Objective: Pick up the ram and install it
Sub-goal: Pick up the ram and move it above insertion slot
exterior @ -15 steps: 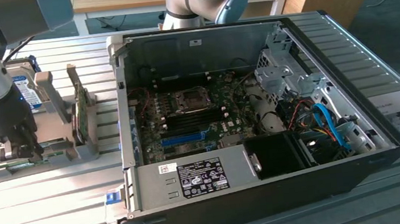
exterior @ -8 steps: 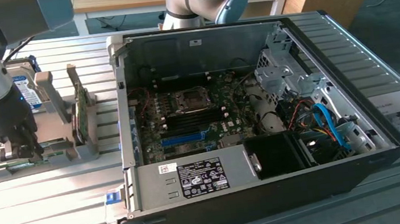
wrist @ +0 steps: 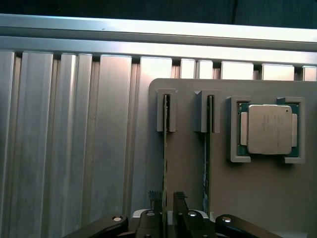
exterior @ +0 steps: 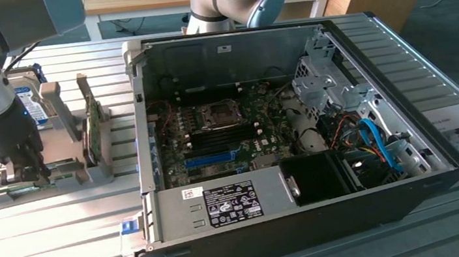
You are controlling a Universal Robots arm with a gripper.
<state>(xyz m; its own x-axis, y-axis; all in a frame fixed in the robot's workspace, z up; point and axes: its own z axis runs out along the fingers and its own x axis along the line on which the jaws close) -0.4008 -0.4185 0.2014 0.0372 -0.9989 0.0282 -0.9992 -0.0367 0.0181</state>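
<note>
Reaching straight down at the exterior view's left, the arm has its pincer [wrist: 167,210] narrowed around the ram [wrist: 165,163], fingers either side of its edge. Ram stands on edge in the grey holder [wrist: 188,163] on the counter [exterior: 41,237], beside the open PC case [exterior: 311,223].

Ram [wrist: 165,163] seen edge-on, lower end hidden behind gripper [wrist: 168,210]; gripper base cut off by frame edge; sticker text unreadable.
</note>
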